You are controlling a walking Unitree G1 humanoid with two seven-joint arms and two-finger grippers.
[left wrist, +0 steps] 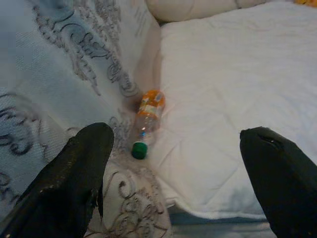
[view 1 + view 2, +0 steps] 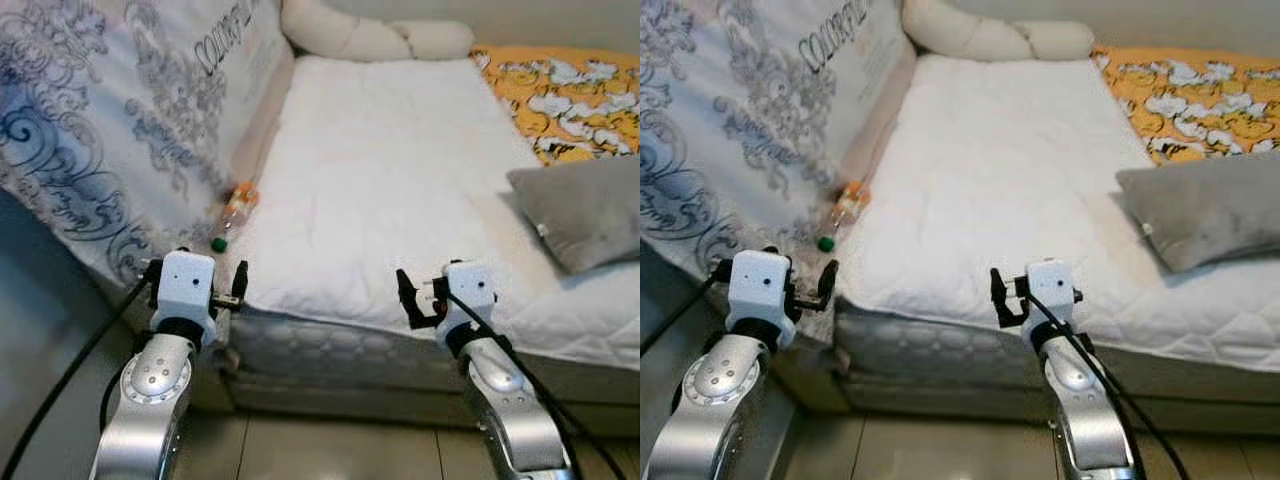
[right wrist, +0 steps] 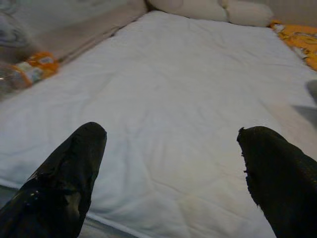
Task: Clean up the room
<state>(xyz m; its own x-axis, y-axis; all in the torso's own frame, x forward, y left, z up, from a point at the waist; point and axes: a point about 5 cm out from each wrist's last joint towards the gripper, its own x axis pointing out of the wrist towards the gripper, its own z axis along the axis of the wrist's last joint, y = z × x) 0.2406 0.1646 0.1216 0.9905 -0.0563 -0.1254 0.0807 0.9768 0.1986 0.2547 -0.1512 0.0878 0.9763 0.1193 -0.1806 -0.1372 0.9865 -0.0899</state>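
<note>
A clear plastic bottle (image 2: 237,206) with an orange label and a green cap lies on its side at the left edge of the white bed (image 2: 400,180), against the patterned upright mattress (image 2: 110,110). My left gripper (image 2: 196,275) hovers open just short of the bed's near left corner, and the bottle (image 1: 147,117) lies a little ahead, between the lines of its fingers (image 1: 84,163). My right gripper (image 2: 450,292) is open at the bed's front edge, over bare white cover, with the bottle (image 3: 29,72) far to its left. Neither gripper holds anything.
A grey pillow (image 2: 585,210) lies at the bed's right side, with an orange patterned blanket (image 2: 565,90) behind it. A cream bolster (image 2: 370,35) runs along the head of the bed. Tiled floor (image 2: 330,450) shows below the bed's front edge.
</note>
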